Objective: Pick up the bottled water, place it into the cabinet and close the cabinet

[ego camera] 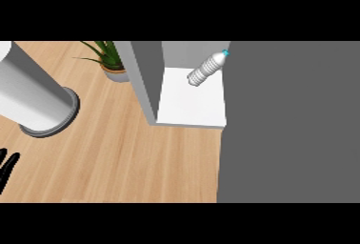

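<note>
One bottle (208, 68), one cabinet (151, 81), one plant (107, 57), one hand (7, 169).

Light wood floor (134, 157), grain running lengthwise. Potted plant (110, 62) at far edge, green spiky leaves, grey pot. Big pale grey cylinder (32, 93) on ringed base at left, tilted in view. Broad dark grey panel (292, 124) fills right side. Even flat light, soft shadows.

Wooden floor (126, 147) with cabinet (144, 71), potted plant (109, 59), grey cylinder (32, 95)
</note>
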You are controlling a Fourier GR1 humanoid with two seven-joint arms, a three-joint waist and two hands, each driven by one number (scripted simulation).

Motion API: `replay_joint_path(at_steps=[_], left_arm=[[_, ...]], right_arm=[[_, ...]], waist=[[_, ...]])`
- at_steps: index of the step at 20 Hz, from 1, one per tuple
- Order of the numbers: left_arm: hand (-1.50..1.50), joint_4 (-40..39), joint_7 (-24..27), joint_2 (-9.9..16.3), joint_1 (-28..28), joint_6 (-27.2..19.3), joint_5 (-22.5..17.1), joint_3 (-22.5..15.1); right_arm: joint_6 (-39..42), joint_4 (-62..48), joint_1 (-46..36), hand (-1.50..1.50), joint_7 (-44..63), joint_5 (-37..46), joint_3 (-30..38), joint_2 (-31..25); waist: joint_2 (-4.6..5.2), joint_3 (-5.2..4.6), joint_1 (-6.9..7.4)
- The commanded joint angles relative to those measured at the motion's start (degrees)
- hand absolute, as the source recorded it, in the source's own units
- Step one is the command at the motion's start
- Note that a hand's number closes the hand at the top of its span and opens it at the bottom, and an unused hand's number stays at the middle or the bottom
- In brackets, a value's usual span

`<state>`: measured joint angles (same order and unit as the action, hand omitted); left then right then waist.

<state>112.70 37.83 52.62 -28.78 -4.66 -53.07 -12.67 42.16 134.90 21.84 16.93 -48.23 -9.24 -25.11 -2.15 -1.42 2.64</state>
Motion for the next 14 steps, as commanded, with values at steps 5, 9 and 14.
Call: replay_joint_path(at_steps=[5, 9, 14], left_arm=[[-1.5, -0.98, 1.26, 2.59, -3.12, 4.49, -1.32, 3.56], [-1.5, -0.05, 1.33, 2.97, -4.07, 6.23, -2.26, 4.1], [-1.5, -1.3, 1.93, 3.86, -6.06, 8.08, -3.07, 6.21]], right_arm=[[-11.76, 9.26, -10.21, 1.5, 8.08, 8.29, -6.54, 1.99], [-17.19, 6.66, -17.46, 1.5, 10.33, 8.98, -11.27, 5.25], [-25.94, 2.06, -25.97, 1.5, 12.75, 10.69, -15.76, 10.7]], waist=[[0.11, -0.14, 1.59], [0.27, -0.01, 2.08], [0.34, 0.07, 2.37]])
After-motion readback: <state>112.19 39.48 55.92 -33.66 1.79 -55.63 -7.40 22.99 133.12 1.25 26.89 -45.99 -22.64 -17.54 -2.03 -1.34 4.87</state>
